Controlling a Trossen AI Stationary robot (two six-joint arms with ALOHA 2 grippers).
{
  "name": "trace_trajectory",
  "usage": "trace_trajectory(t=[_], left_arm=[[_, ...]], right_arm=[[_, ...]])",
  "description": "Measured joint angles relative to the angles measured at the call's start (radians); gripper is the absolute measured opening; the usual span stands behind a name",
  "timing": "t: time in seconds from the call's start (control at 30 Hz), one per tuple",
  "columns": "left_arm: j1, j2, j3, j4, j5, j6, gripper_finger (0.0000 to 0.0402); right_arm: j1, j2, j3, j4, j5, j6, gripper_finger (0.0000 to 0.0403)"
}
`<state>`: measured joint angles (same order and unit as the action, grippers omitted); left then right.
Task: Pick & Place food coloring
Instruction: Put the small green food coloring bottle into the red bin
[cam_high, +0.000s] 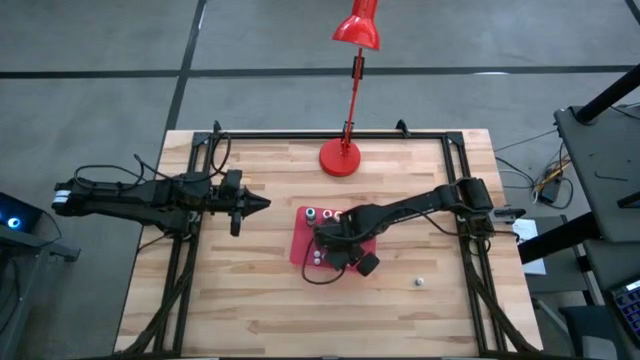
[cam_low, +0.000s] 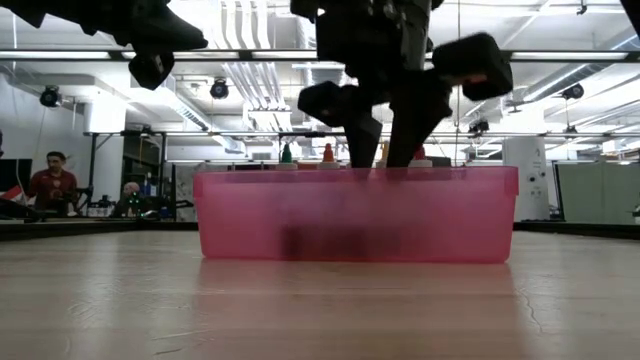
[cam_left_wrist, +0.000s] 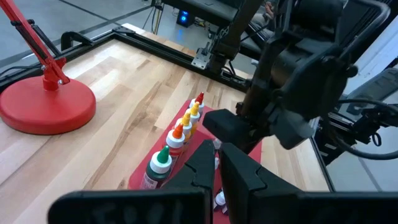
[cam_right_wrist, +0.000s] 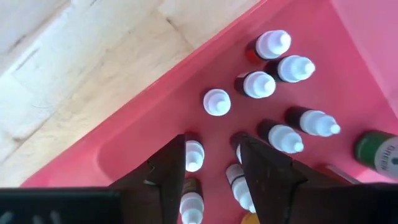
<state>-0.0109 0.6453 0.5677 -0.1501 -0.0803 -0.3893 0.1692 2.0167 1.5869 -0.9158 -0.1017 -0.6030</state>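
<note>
The red tray sits mid-table. Several tiny food coloring bottles stand upright on its floor, showing pale tips from above. In the left wrist view a row of bottles with green, orange, yellow and red caps lines the tray's far side. My right gripper points down into the tray and is open. One bottle stands just inside one of its fingers and another beside the other; I see no hold on either. My left gripper waits shut above the table, left of the tray.
A red desk lamp stands on its round base beyond the tray, its stem leaning toward the far edge. A small white-capped food coloring bottle stands on the wood right of the tray. People sit in the room behind the table.
</note>
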Motion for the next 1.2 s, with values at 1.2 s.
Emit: trace_trajectory(t=[1.2], left_arm=[[0.0, 0.006, 0.0, 0.034, 0.0, -0.049, 0.0]], right_arm=[[0.171, -0.441, -0.195, -0.203, -0.055, 0.783, 0.0109]])
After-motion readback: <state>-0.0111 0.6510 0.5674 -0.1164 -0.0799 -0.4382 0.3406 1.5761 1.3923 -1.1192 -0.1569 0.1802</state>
